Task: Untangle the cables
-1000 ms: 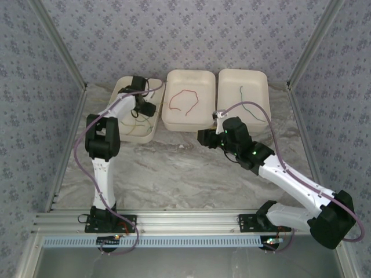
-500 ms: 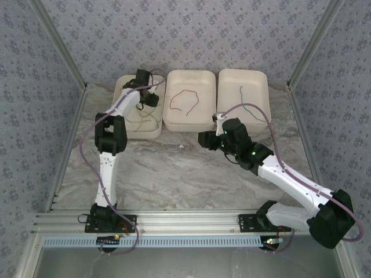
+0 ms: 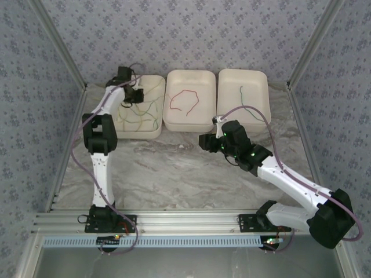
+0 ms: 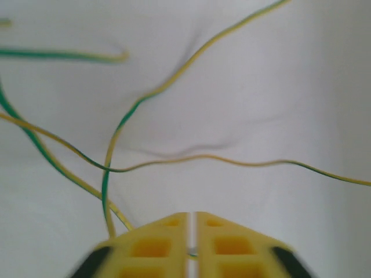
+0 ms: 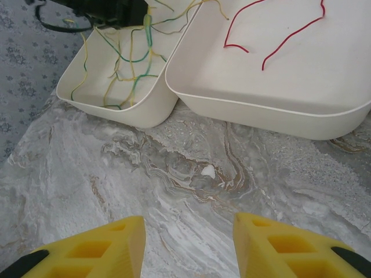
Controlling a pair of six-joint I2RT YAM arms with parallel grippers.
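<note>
A tangle of green and yellow cables lies in the left white tray. My left gripper hangs over that tray's back middle part. In the left wrist view its yellow fingers are pressed nearly together with a thin green-yellow cable pinched between them, and more strands cross the tray floor ahead. A red cable lies alone in the middle tray. A green cable lies in the right tray. My right gripper stands open over bare marble, near the middle tray's front.
The three trays stand side by side at the back of the marble table. A small white chip lies on the marble in front of the trays. Patterned walls close in the left, right and back sides.
My left arm has swung left and back across the left tray, and its jaws have closed on a cable. The right arm has hardly moved.
</note>
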